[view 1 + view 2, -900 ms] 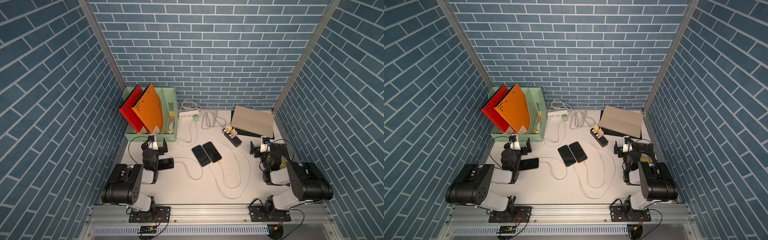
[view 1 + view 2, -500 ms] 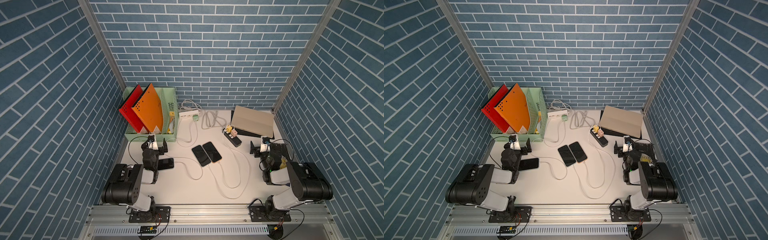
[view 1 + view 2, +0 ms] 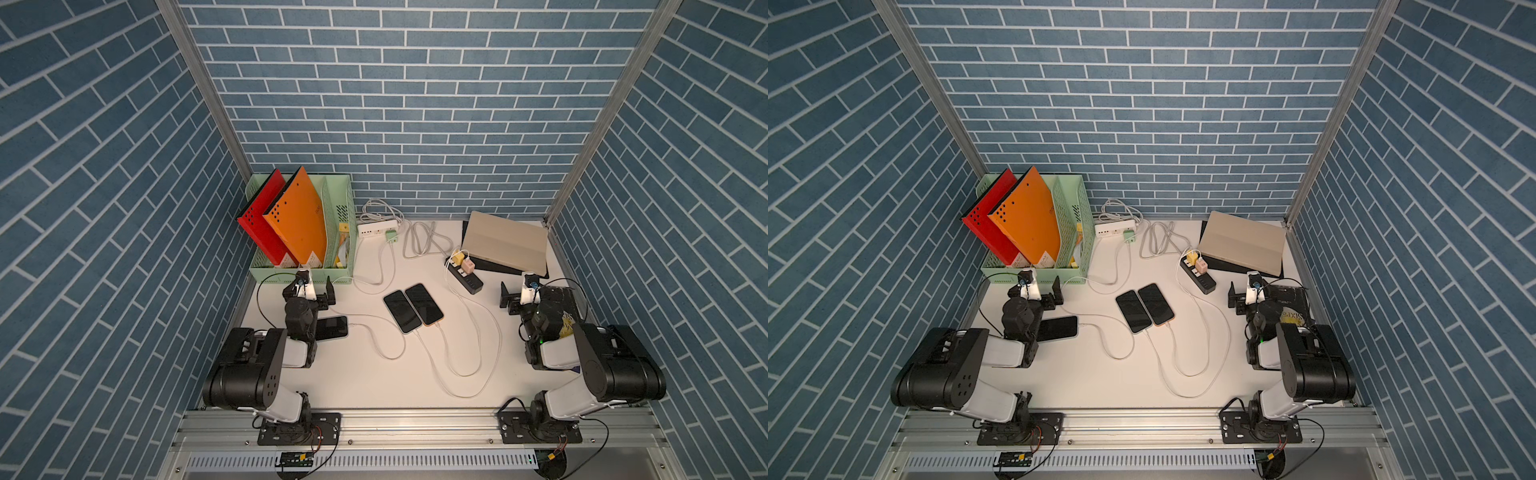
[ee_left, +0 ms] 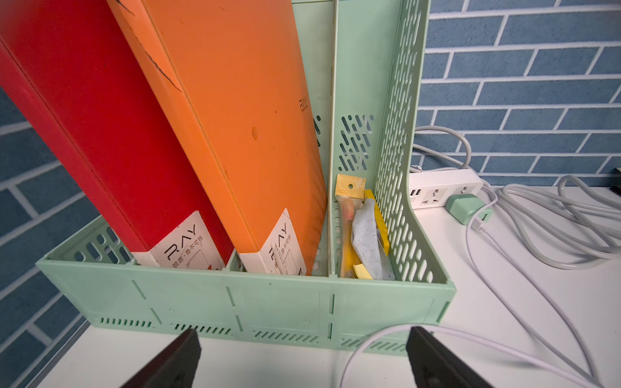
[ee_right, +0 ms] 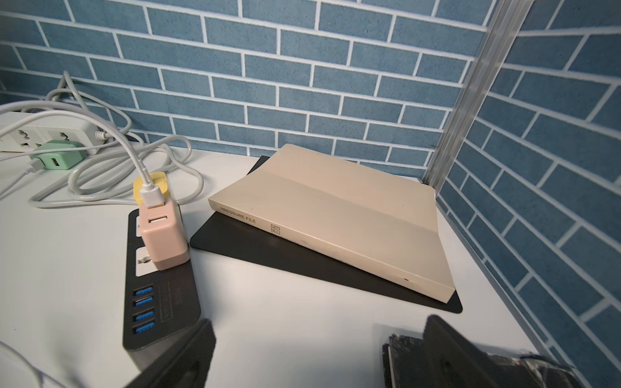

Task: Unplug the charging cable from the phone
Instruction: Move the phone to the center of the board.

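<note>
Left gripper (image 4: 304, 349): fingers spread wide, nothing between them. It hangs low by the left edge of the worktop (image 3: 374, 386), nose toward the green file rack (image 4: 235, 299). A loop of white cable (image 4: 366, 339) lies on the surface just beside one finger, not pinched.

Right gripper (image 5: 319, 336): fingers likewise spread, empty. It is near the right edge, beside the black power strip (image 5: 161, 302), facing the beige folder (image 5: 336, 215) in the far right corner.

Phones: three, all lying flat with dark screens.
- Pale-edged phone (image 3: 401, 311) and orange-edged phone (image 3: 424, 304) lie side by side, touching, mid-worktop.
- Third phone (image 3: 331, 328) is near the left edge, partly hidden under the left arm.

Leads: each phone has a white lead seated in one end.
- The pair's leads (image 3: 457, 370) loop toward the near edge, then appear to run back to the black power strip.
- The third phone's lead (image 3: 388, 355) seems to go to the white power strip (image 3: 376, 228) at the far edge.

Progress, as judged: nothing done yet.
- No plug is out, and neither gripper is at a plug or a phone.
- I cannot tell which phone is meant; the third lies closest to the left gripper.
- Everything is left to do: reach, steady the phone, pinch the plug, draw it straight out.
</note>
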`<state>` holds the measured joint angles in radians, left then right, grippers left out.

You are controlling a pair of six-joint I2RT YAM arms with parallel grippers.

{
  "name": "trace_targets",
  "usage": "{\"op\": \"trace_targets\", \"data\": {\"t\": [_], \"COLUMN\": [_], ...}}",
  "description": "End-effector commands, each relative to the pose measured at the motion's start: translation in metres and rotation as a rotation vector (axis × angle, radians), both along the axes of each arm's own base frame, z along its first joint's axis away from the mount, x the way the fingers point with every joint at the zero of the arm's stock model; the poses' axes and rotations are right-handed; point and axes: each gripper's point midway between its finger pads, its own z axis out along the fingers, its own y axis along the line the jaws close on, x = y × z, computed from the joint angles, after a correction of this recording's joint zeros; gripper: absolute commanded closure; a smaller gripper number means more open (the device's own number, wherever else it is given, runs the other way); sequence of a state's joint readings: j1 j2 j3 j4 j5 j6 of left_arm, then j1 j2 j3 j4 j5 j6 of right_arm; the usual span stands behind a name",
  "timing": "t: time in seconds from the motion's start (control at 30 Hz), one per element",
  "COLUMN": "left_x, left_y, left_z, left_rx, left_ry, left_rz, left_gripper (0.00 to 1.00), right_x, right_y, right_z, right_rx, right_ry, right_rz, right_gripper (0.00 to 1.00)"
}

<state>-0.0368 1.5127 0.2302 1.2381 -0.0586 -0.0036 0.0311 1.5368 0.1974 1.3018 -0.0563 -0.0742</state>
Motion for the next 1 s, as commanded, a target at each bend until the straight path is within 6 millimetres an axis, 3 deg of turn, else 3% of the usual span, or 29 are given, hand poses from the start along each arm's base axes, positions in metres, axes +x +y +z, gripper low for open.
{"op": "trace_targets", "data": {"t": [0.0, 0.33, 0.53, 0.73, 0.97], "left_x": [-0.002, 0.009, 0.011, 0.010, 0.009], "left_y": [0.002, 0.028, 0.027, 0.017, -0.004], "left_z": [0.001, 0.017, 0.018, 0.033, 0.055], "left_rx": [0.001, -0.057, -0.125, -0.157, -0.167], "left_ry": [-0.003, 0.061, 0.121, 0.123, 0.139], "left_rz": [0.006, 0.174, 0.193, 0.173, 0.111], "left_gripper": [0.00, 0.00, 0.00, 0.00, 0.00], "right_x": [0.003, 0.001, 0.006, 0.008, 0.001], "right_y": [0.000, 0.004, 0.015, 0.054, 0.131], "right_z": [0.007, 0.028, 0.046, 0.068, 0.073], "right_rx": [0.027, 0.011, 0.058, 0.074, 0.036], "right_ry": [-0.015, -0.019, 0.043, 0.197, 0.456], "right_rz": [-0.007, 0.018, 0.037, 0.159, 0.302], "right_gripper": [0.00, 0.00, 0.00, 0.00, 0.00]}}
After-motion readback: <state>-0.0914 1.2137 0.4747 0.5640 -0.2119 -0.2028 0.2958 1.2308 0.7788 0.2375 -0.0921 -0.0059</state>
